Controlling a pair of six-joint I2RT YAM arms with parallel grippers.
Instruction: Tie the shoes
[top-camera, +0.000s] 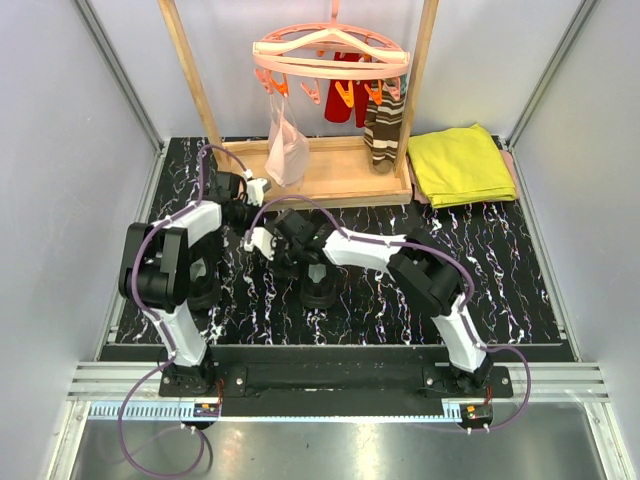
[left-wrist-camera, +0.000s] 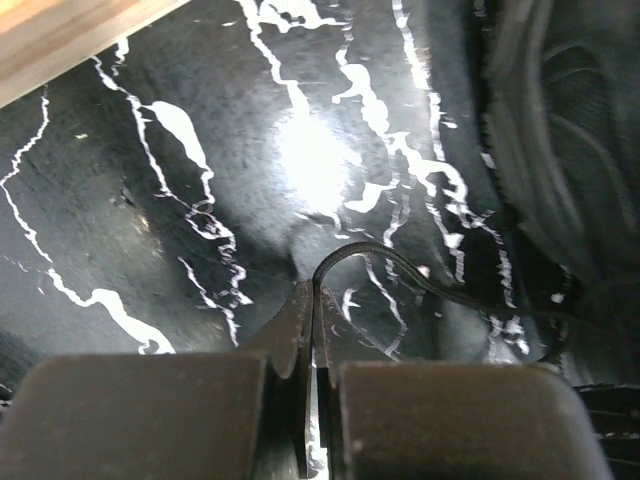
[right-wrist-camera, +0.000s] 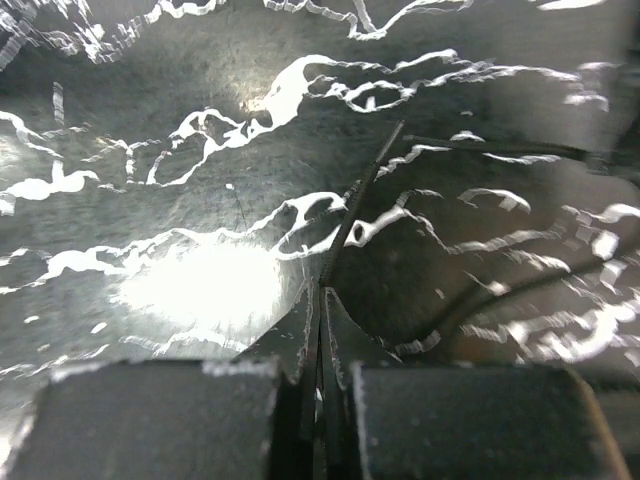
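In the top view one of the black shoes (top-camera: 320, 285) sits on the dark marble table just under my right forearm; the arms hide most of the pair. In the left wrist view my left gripper (left-wrist-camera: 316, 285) is shut on a thin black lace (left-wrist-camera: 385, 255), which arcs right toward the dark shoe (left-wrist-camera: 570, 130). In the right wrist view my right gripper (right-wrist-camera: 322, 292) is shut on another stretch of lace (right-wrist-camera: 362, 195), running up and away from the tips. A further lace strand (right-wrist-camera: 500, 150) lies to the right. From above, the left gripper (top-camera: 256, 188) and right gripper (top-camera: 252, 240) sit close together.
A wooden rack with a tray (top-camera: 340, 178) stands at the back. A pink clip hanger (top-camera: 335, 55) on it holds striped socks (top-camera: 383, 130), a red garment (top-camera: 345, 100) and a pale bag (top-camera: 287, 150). A folded yellow cloth (top-camera: 460, 165) lies at the back right.
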